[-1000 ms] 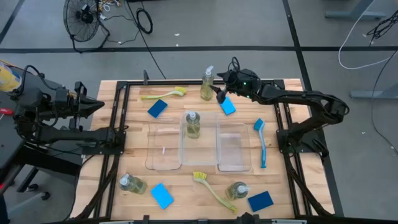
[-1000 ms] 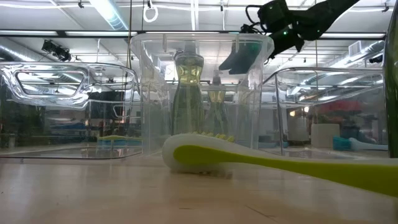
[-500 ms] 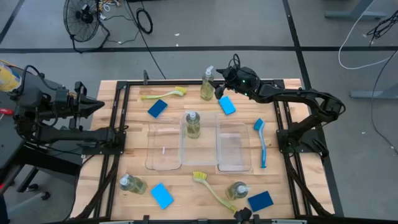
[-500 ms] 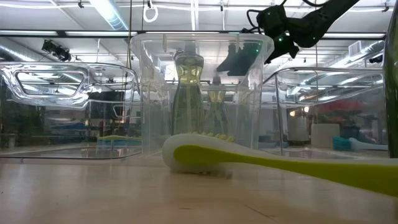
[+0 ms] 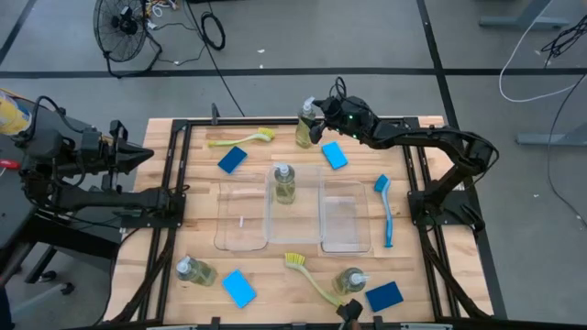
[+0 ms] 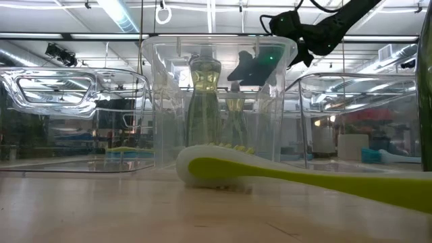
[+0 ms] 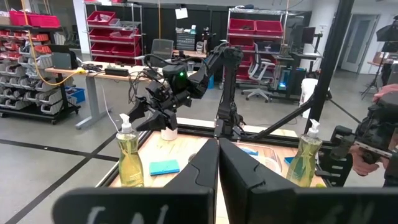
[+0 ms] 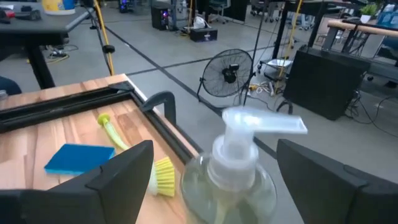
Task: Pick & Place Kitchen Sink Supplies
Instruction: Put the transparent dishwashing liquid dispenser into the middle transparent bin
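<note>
A clear pump bottle of yellow-green soap [image 5: 304,129] stands upright on its base at the table's far edge. My right gripper [image 5: 316,115] is open next to it. In the right wrist view its fingers [image 8: 124,171] stand on either side of the white pump head [image 8: 252,127], apart from it. Another bottle [image 5: 284,184] stands in the middle tray [image 5: 284,215]. Two more bottles [image 5: 195,271] [image 5: 349,280] stand near the front edge. My left gripper [image 5: 139,154] is shut and waits level off the table's left side.
Blue sponges [image 5: 232,159] [image 5: 335,154] [image 5: 239,288] [image 5: 383,295] lie around the trays. A yellow-green brush [image 5: 243,139] lies left of the far bottle, another [image 5: 312,278] lies in front, and a blue one [image 5: 384,209] lies on the right. Clear trays [image 5: 243,220] [image 5: 344,220] flank the middle one.
My right gripper has gone toward the table's far edge and a little left, from above the blue sponge to the far pump bottle. It has stayed open, and its fingers now stand on either side of the pump head.
</note>
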